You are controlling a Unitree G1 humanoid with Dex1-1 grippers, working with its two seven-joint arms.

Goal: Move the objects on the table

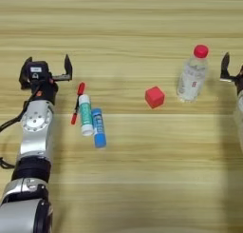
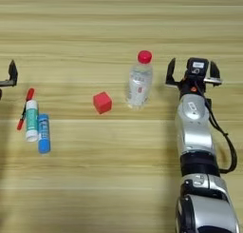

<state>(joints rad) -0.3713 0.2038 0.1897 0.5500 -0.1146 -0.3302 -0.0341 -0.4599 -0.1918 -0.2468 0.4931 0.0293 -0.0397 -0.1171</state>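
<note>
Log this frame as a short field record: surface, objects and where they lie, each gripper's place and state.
surface: wooden table
bottle: clear plastic bottle with red cap, upright, right of centre
cube: small red cube, left of the bottle, apart from it
left cluster: thin red pen, white tube with green label, blue glue-stick tube, lying side by side
left gripper: open, empty, left of the pen
right gripper: open, empty, right of the bottle

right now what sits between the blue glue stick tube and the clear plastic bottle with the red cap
Only the small red cube lies between the blue glue-stick tube and the clear plastic bottle; otherwise bare wooden table, shown in both eye views.
</note>
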